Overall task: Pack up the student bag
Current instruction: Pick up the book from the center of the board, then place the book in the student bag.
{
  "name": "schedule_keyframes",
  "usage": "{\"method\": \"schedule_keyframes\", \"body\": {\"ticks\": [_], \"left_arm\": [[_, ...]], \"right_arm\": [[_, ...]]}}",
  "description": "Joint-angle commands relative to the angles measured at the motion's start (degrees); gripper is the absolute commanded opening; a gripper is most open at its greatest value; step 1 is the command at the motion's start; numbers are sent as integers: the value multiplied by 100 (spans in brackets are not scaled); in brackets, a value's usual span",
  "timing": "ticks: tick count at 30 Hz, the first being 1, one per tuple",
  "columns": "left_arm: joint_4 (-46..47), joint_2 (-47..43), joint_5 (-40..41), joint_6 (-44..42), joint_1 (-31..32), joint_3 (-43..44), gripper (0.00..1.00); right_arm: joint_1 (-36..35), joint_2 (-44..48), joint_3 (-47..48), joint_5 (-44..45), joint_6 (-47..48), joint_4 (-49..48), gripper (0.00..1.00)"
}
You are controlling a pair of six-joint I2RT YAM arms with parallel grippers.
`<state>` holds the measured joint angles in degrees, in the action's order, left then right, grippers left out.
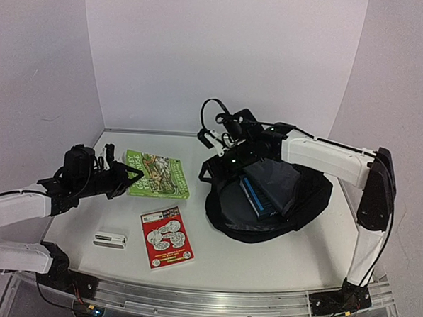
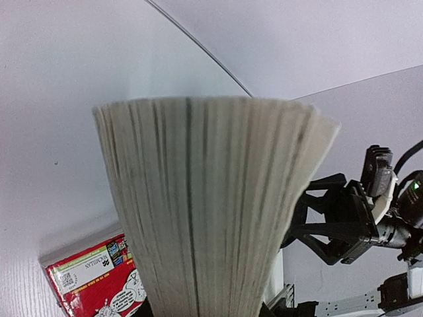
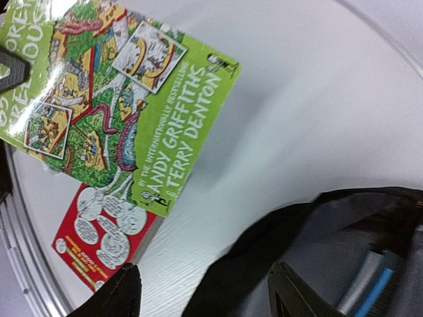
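The table (image 1: 263,264) is white with a faint wood grain, and the walls behind it are plain matte white. The bag (image 1: 312,206) lies on the right half of the table. It is a rounded heap of soft black fabric with its mouth gaping upward. Inside I see a flat blue slab (image 1: 258,196) and a slack fold of grey cloth (image 1: 278,177).

My right gripper (image 3: 206,294) sits at the bag's far-left rim. Its blunt black fingers (image 3: 119,294) are spread wide, and the fabric edge runs loose between them.

My left gripper (image 1: 130,174) is pinching the green book (image 1: 161,176) by its left edge. The left wrist view is filled by the book's cream page block, fanned out and finely ridged. The cover is a glossy cartoon print and catches glare in the right wrist view.

A smaller glossy red book (image 1: 166,236) lies flat nearer the front, apart from the bag. Left of it lies a small white rectangular block (image 1: 111,238) with dark marks. I cannot tell what it is.
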<state>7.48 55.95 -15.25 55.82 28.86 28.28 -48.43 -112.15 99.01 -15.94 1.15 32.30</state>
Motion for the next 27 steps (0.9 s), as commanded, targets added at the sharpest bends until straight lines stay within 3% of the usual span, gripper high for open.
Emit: {"method": "schedule_keyframes", "body": {"ticks": [1, 7, 17, 22, 27], "left_arm": [[431, 509, -96, 330, 69, 707, 0], [1774, 613, 207, 622, 159, 342, 0], [2061, 1029, 247, 365, 430, 676, 0], [2032, 1162, 289, 355, 534, 757, 0], [2174, 1258, 296, 356, 608, 713, 0]], "right_arm": [[318, 366, -262, 1381, 606, 663, 66], [834, 486, -885, 2143, 848, 874, 64], [1154, 35, -1257, 2913, 1129, 836, 64], [1207, -177, -1311, 3197, 1241, 749, 56], [1213, -59, -1279, 3296, 1193, 721, 35]]}}
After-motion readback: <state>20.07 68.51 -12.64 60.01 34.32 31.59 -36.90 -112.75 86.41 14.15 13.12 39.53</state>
